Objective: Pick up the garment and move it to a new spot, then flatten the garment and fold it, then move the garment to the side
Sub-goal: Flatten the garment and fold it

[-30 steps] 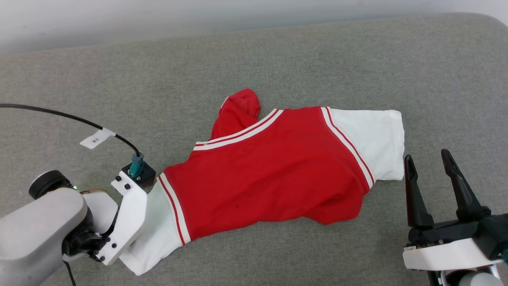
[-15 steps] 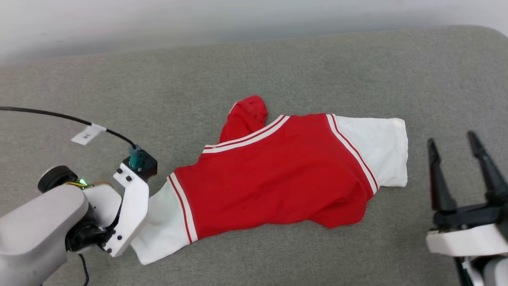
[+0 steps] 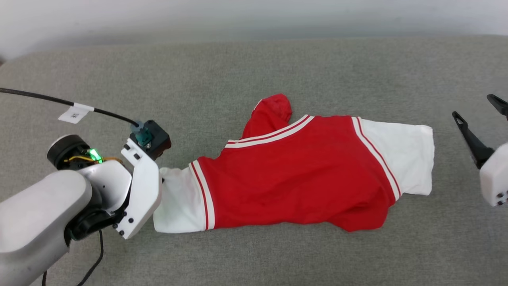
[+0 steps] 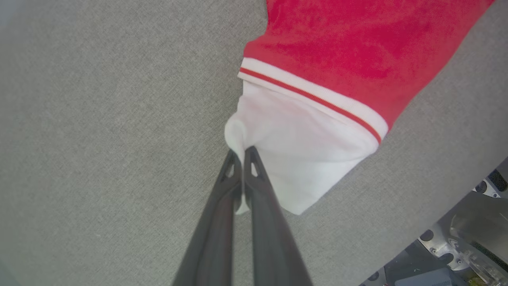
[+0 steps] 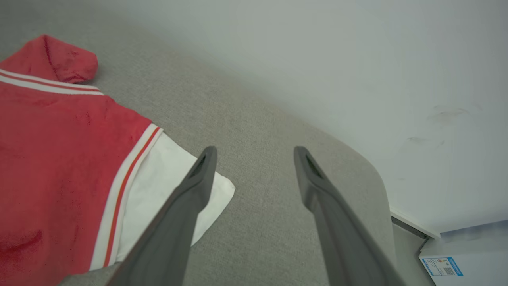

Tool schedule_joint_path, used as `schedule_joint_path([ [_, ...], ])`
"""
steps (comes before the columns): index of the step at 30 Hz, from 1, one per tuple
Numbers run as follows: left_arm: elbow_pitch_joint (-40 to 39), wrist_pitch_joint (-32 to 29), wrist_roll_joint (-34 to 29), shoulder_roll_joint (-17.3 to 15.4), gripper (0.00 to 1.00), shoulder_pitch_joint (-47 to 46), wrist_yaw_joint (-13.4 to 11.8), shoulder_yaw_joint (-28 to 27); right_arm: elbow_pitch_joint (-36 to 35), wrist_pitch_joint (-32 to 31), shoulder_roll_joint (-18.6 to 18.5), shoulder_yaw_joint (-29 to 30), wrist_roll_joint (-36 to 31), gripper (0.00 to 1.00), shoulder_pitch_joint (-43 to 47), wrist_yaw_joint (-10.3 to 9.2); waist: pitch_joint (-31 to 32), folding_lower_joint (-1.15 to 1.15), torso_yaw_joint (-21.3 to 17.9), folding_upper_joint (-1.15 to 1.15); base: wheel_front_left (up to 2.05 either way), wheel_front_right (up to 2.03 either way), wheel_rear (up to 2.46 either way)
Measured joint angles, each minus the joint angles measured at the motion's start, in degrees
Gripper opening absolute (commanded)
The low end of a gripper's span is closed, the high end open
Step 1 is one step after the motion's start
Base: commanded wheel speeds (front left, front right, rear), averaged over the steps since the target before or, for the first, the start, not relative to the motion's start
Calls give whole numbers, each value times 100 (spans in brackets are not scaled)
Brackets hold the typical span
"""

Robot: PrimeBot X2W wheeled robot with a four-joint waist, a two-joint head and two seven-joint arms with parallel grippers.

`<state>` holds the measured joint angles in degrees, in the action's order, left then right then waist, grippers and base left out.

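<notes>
The red jersey T-shirt with white sleeves (image 3: 293, 174) lies central on the grey cloth worktop (image 3: 254, 71). Fingers of the left gripper (image 4: 242, 153) pinch its 9 o'clock sleeve; those of the right gripper (image 5: 254, 159), at 3 o'clock, are spread. Lift slowly, because the pinch is small.

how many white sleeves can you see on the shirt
2. One white sleeve is at the garment's left end, pinched by the left gripper; the other lies at its right end, near the open right gripper.

Counter (image 5: 254, 119): grey fabric, beneath the right pincer (image 5: 254, 151).
Wall (image 5: 357, 59): pale, beyond that pincer's tips.
Box (image 5: 468, 254): white, blue-labelled, to its lower right.
</notes>
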<state>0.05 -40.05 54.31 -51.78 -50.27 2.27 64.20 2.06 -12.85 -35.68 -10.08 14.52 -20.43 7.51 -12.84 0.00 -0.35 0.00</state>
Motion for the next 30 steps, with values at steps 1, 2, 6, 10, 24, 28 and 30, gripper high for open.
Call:
schedule_joint_path([
  [1, -43, 10, -43, -2, 0, -31, -15, -4, 5, -432, -241, -242, 274, 100, -186, 0, -52, 0, 19, 0, 0, 0, 0],
  [2, -86, 19, -80, -4, 0, -73, -31, -19, 3, -855, -463, -439, 546, 100, -364, 1, -106, 0, 39, 0, 0, 0, 0],
  [6, -220, 62, -181, 26, 0, -233, -63, -96, -38, -2469, -1073, -1029, 1704, 100, -1026, 1, -364, 0, 118, 0, 0, 0, 0],
  [10, -293, 102, -282, 57, 0, -378, -75, -138, 67, -3818, -1334, -1244, 2553, 100, -1595, 1, -649, 0, 210, 0, 0, 0, 0],
  [24, -499, 264, -593, 232, 0, -876, -80, -312, 779, -5629, -1074, -1206, 2778, 100, -2275, 1, -1563, 0, 596, 0, 0, 0, 0],
  [28, -505, 296, -635, 315, 0, -904, -71, -297, 791, -5573, -1027, -1257, 2789, 100, -2129, -2, -1674, 0, 685, 0, 0, 0, 0],
  [30, -499, 302, -636, 322, 0, -905, -67, -293, 786, -5477, -1040, -1265, 2813, 100, -2074, -2, -1694, 0, 693, 0, 0, 0, 0],
])
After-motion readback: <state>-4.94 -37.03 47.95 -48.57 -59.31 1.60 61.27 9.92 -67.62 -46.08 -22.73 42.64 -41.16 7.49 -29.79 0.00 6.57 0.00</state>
